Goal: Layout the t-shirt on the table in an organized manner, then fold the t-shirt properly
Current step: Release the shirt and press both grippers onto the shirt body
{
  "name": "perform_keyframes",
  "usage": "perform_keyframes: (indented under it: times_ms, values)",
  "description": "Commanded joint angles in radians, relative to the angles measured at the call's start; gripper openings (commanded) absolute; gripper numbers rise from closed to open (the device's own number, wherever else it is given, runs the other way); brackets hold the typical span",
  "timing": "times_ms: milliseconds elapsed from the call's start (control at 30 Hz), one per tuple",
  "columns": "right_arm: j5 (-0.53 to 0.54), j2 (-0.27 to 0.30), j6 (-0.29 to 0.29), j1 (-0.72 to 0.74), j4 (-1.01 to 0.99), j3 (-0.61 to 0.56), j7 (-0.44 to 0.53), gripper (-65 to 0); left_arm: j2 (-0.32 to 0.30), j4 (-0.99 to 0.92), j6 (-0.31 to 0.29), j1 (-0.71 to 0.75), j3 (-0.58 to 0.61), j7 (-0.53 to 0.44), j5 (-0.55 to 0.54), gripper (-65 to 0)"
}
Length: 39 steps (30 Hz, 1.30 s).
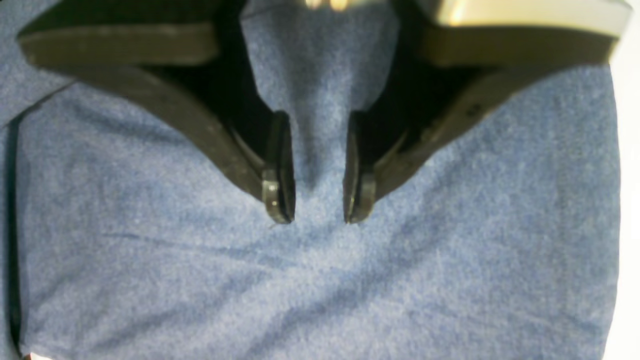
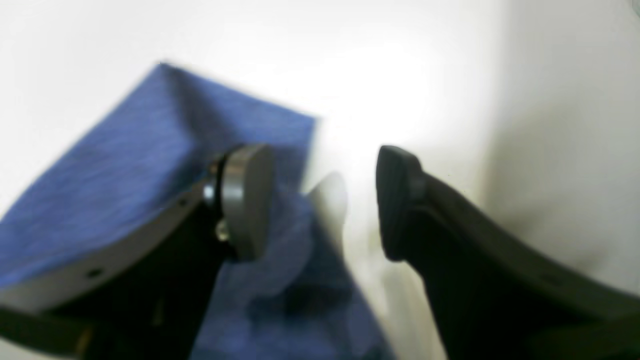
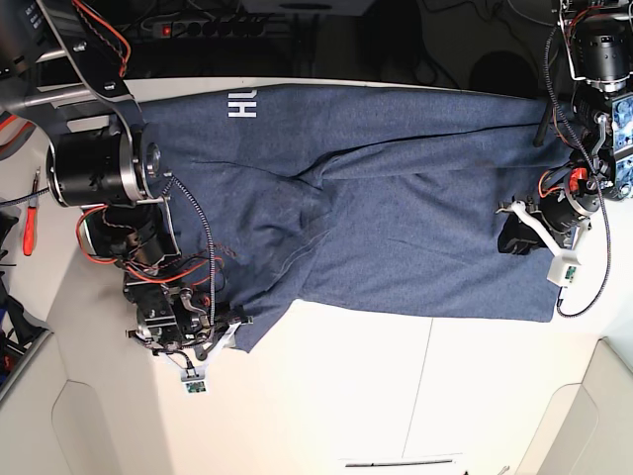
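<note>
**Navy t-shirt spread across the desk, both claws released over its ends**

The t-shirt (image 3: pixel 396 218) lies spread wide across the far half of the white desk (image 3: pixel 396 396), its heathered navy cloth creased in diagonal folds near the middle. White block lettering (image 3: pixel 241 102) sits near the far edge toward the base view's left; only "HU" can be read, the rest is cut by a fold. One corner of the cloth hangs toward the near side at the base view's left.

In the left wrist view the left claw (image 1: pixel 319 220) hovers directly over the blue cloth, its two dark fingertips (image 1: pixel 279 200) apart with a bare strip of fabric between them and nothing pinched. In the base view it stands at the shirt's right end.

In the right wrist view the right claw (image 2: pixel 325 200) is spread wide, one round grey pad (image 2: pixel 247 200) over the shirt's corner and the dark finger over bare desk; no cloth is gripped. That view is blurred.

A thin dark seam (image 3: pixel 420 386) runs across the desk.
</note>
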Motion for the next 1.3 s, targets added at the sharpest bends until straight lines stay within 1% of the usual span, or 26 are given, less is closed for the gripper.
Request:
perform_keyframes:
  times_ms: [0, 33, 133, 167, 200, 233, 267, 333, 367, 500, 567, 667, 700, 733, 800, 867, 1067, 1133, 1267]
  values:
    - [0.013, -0.004, 0.021, 0.040, 0.016, 0.001, 0.020, -31.8, -0.019, 0.013, -0.003, -0.017, -0.006, -0.025, -0.013, -44.7]
    - [0.026, -0.005, 0.035, 0.040, 0.016, 0.001, 0.020, -31.8, -0.019, 0.013, -0.003, -0.019, -0.006, -0.027, -0.013, -44.7]
    - [0.039, -0.006, 0.048, 0.034, 0.017, 0.001, 0.020, -31.9, -0.019, 0.012, -0.003, -0.022, -0.006, -0.038, -0.013, -44.7]
    - [0.038, -0.006, 0.049, 0.031, 0.017, 0.001, 0.021, -32.4, -0.019, 0.012, -0.003, -0.022, -0.006, -0.038, -0.013, -44.7]
    - [0.037, -0.005, 0.052, 0.029, 0.017, 0.001, 0.020, -34.7, -0.019, 0.012, -0.003, -0.021, -0.006, -0.038, -0.013, -44.7]
    - [0.037, -0.005, 0.066, 0.024, 0.018, 0.001, 0.021, -39.2, -0.019, 0.012, -0.003, -0.021, -0.006, -0.038, -0.013, -44.7]
    - [0.037, -0.005, 0.087, 0.020, 0.019, 0.001, 0.021, -45.2, -0.019, 0.012, -0.003, -0.021, -0.006, -0.038, -0.013, -44.7]
    - [0.038, -0.005, 0.114, 0.009, 0.025, 0.001, 0.021, -59.9, -0.019, 0.012, -0.003, -0.022, -0.006, -0.042, -0.013, -44.7]
    - [0.038, -0.005, 0.116, 0.001, 0.034, 0.001, 0.021, -65.0, -0.019, 0.012, -0.003, -0.022, -0.006, -0.042, -0.013, -44.8]
    - [0.043, -0.005, 0.116, -0.049, 0.122, 0.001, 0.033, -65.0, -0.019, 0.012, -0.003, -0.023, -0.006, -0.045, -0.013, -44.8]
    - [0.057, -0.005, 0.116, -0.090, 0.211, 0.001, 0.029, -65.0, -0.019, 0.011, -0.003, -0.024, -0.006, -0.045, -0.013, -44.8]
    - [0.106, -0.005, 0.118, -0.165, 0.379, 0.001, -0.002, -65.0, -0.019, 0.011, -0.003, -0.024, -0.006, -0.045, -0.012, -44.8]
    - [0.123, -0.005, 0.126, -0.191, 0.437, 0.001, -0.014, -65.0, -0.019, 0.011, -0.003, -0.024, -0.006, -0.045, -0.011, -44.8]
    - [0.138, -0.005, 0.147, -0.216, 0.494, 0.001, -0.028, -65.0, -0.019, 0.011, -0.003, -0.024, -0.006, -0.045, -0.010, -44.8]
    - [0.171, -0.005, 0.188, -0.265, 0.603, 0.001, -0.074, -65.0, -0.019, 0.010, -0.003, -0.024, -0.006, -0.045, -0.009, -44.8]
    - [0.205, -0.005, 0.223, -0.314, 0.709, 0.001, -0.141, -65.0, -0.019, 0.010, -0.003, -0.024, -0.006, -0.045, -0.009, -44.8]
    - [0.346, -0.005, 0.279, -0.460, 0.977, 0.001, -0.360, -65.0, -0.019, 0.010, -0.003, -0.024, -0.006, -0.045, -0.009, -44.8]
    - [0.393, -0.005, 0.308, -0.509, 1.039, 0.001, -0.407, -65.0, -0.019, 0.010, -0.003, -0.024, -0.006, -0.045, -0.009, -44.8]
    - [0.481, -0.005, 0.357, -0.598, 1.106, 0.001, -0.455, -65.0, -0.019, 0.010, -0.003, -0.023, -0.006, -0.045, -0.009, -44.8]
